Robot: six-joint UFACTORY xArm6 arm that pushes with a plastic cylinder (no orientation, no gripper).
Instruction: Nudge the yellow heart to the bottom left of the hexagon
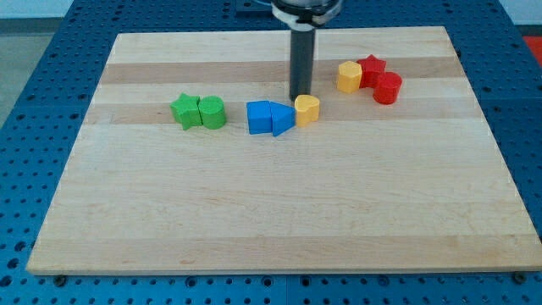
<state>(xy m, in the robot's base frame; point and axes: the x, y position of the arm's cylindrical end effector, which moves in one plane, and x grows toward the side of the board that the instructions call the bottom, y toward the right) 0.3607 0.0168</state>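
The yellow heart [307, 109] lies near the board's middle top, touching the blue triangle [282, 119] on its left. The yellow hexagon [349, 76] lies up and to the right of the heart, against the red star [372, 69]. My tip [301, 96] stands just above and slightly left of the heart, close to its top edge or touching it. The heart is below and left of the hexagon, with a gap between them.
A blue cube [259, 117] touches the blue triangle's left side. A green star [185, 111] and a green cylinder [212, 112] sit together further left. A red cylinder [387, 87] lies right of the hexagon. The wooden board [271, 220] ends in blue pegboard all round.
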